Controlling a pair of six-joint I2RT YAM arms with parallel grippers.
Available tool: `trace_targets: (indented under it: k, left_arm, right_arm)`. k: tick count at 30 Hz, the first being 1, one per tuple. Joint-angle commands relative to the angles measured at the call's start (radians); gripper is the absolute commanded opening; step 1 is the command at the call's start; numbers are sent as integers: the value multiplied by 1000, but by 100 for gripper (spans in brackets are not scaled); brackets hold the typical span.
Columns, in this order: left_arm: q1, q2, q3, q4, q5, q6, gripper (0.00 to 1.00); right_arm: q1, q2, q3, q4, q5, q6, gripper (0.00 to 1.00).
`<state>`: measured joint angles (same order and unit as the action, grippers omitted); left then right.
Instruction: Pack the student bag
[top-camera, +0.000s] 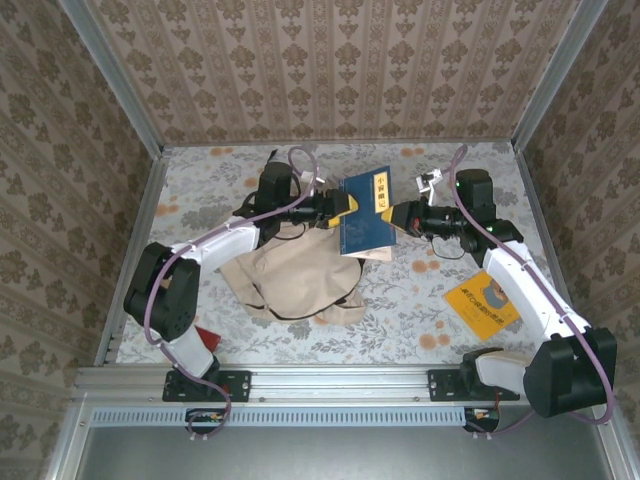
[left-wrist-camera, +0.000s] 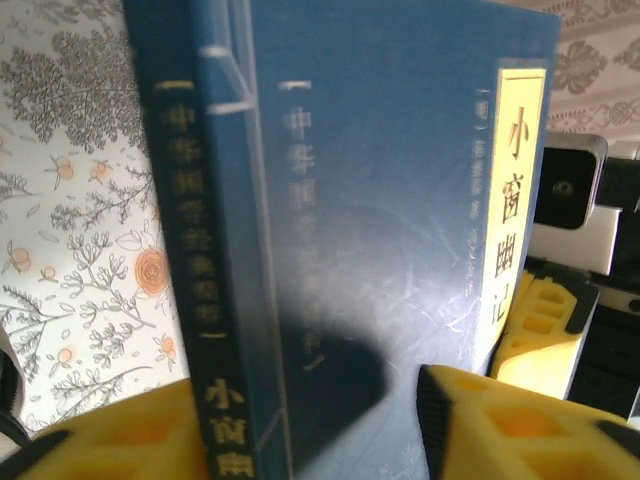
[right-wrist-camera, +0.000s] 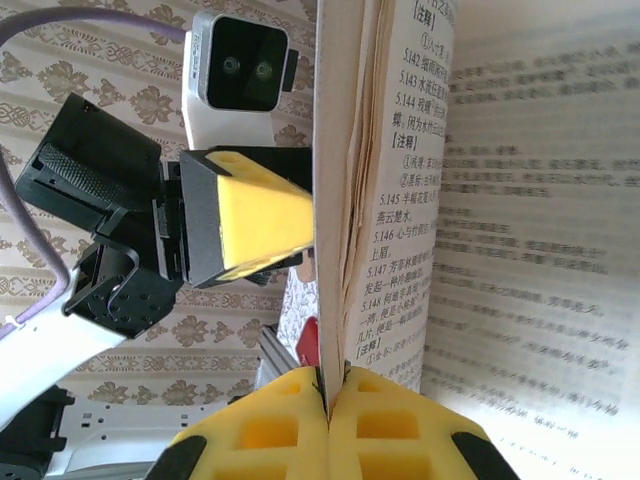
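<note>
Blue book (top-camera: 366, 210) held over edge of student bag (top-camera: 298, 278) — right tool (right-wrist-camera: 327, 388) clamped on its pgs; left tool (left-wrist-camera: 300, 425) straddles spine side — can't tell if gripping.

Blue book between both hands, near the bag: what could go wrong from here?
1. Right hand pinches only a thin edge of the blue book, pages fanning beside it: could slip or tear.
2. Left hand has a finger on the cover, firm grip not evident: releasing now might drop it.
3. The student bag lies slumped, its opening unclear from above: book may land on top.
</note>
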<state>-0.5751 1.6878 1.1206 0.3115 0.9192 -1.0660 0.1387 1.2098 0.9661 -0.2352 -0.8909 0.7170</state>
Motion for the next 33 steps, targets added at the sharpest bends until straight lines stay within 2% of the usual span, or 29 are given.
trace_targets:
  k: [1,3,4,6,8,9,15,19,24,28,33]
  left_arm:
    - [6,-7,14,54,7,-2,35]
    - [10,-13,8,62,-4,-6,23]
    - [13,-16,6,62,-14,-8,17]
    - [18,-26,2,63,-31,-11,8]
    - [26,-46,-15,56,-75,-18,6]
    - [32,-58,-25,55,-93,-21,6]
    - [51,-148,-86,72,-252,-58,6]
    - [46,-198,-116,130,-376,-114,5]
    - [31,-217,-131,219,-466,-204,5]
    - [14,-211,-146,295,-516,-274,4]
    - [-9,-189,-123,307,-571,-331,2]
  right_arm:
    - [-12,-10,14,-36,1,-36,0]
    - [-13,-13,26,-99,40,-61,2]
    - [-13,-16,28,-119,57,-66,7]
    - [-13,-34,22,-146,117,-59,31]
    - [-13,-62,0,-150,182,-27,55]
    - [-13,-77,-17,-136,202,3,64]
    - [30,-155,-189,151,230,282,89]
    - [112,-159,-271,391,301,484,95]
    - [212,-108,-296,616,389,638,99]
    - [269,-50,-294,755,454,733,99]
    - [309,18,-296,858,549,829,93]
